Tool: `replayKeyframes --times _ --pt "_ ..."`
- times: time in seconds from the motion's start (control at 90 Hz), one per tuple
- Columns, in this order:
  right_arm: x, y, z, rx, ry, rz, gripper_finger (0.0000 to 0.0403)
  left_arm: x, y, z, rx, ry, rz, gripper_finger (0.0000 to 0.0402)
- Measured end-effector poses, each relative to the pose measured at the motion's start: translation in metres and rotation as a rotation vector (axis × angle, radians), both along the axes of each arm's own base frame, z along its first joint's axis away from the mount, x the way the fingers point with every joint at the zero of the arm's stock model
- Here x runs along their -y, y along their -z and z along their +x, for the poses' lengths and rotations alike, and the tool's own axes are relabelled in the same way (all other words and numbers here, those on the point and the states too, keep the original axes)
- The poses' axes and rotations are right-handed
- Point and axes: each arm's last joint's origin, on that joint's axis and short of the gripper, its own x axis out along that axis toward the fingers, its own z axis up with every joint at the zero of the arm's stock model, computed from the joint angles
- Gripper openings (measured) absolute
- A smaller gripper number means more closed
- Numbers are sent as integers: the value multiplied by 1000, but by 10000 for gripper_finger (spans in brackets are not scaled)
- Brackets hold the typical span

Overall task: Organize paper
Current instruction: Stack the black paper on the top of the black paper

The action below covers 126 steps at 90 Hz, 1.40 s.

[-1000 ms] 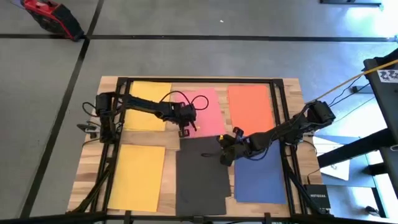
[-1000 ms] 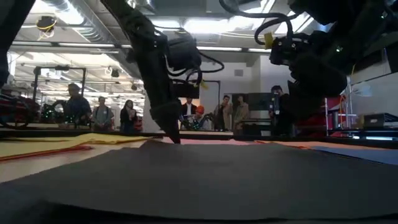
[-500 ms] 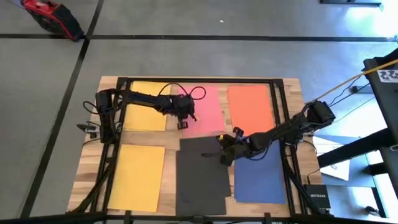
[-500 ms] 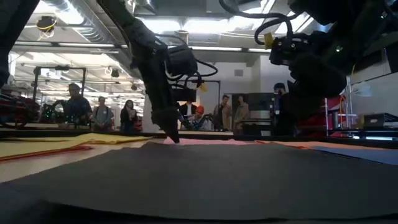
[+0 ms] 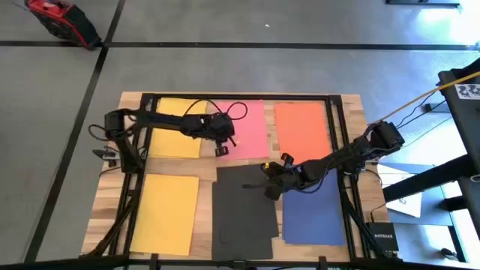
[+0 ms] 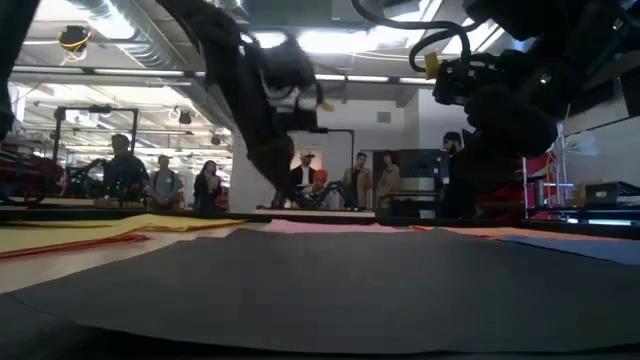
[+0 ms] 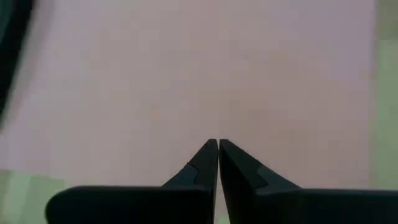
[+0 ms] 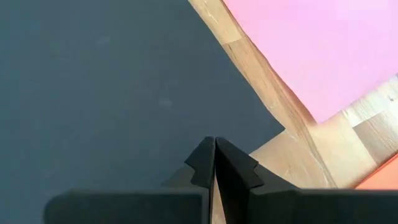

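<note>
Left gripper (image 5: 222,149) has pulled back from the black sheet (image 5: 244,206) in the last second and now hangs over the pink sheet (image 5: 241,130), near that sheet's edge closest to the black one – fingers pressed together, holding nothing, as the left wrist view confirms. Right gripper (image 5: 270,180) hasn't budged: closed and empty, tips right at the black sheet's corner, pink sheet just beyond across a strip of bare table (image 8: 280,146). 6 sheets lie flat – 2 yellow (image 5: 166,212), orange (image 5: 301,127), dark blue (image 5: 315,216) beside the right gripper. The black one sits slightly skewed, so my read is its nudge isn't finished and black is next again
</note>
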Motion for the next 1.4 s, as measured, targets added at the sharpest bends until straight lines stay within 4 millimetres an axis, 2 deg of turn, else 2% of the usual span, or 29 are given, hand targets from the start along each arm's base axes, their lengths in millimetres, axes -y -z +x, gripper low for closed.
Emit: replayKeyframes --times 0.078,0.156,0.233,0.344,0.489,0.689,1.189,1.4 --pt "0 0 0 -6 -6 12 1 15 -13 -6 13 -8 -53 0" --pt "-1 1 -1 -21 -7 32 1 33 -17 -11 -11 -15 -95 0" --pt "2 3 -4 -50 24 38 1 48 -12 -14 -29 -22 -129 0" --pt "15 6 -8 -100 116 34 1 64 5 -19 -33 -27 -153 0" --pt "33 13 -11 -133 186 42 1 67 25 -26 8 -85 -188 0" --pt "47 19 -8 -105 188 123 1 70 39 -33 42 -129 -214 0" --pt "40 17 0 -73 89 339 1 108 45 -38 31 -87 -281 0" --pt "31 17 -2 -83 53 361 1 113 45 -39 36 -90 -260 0"
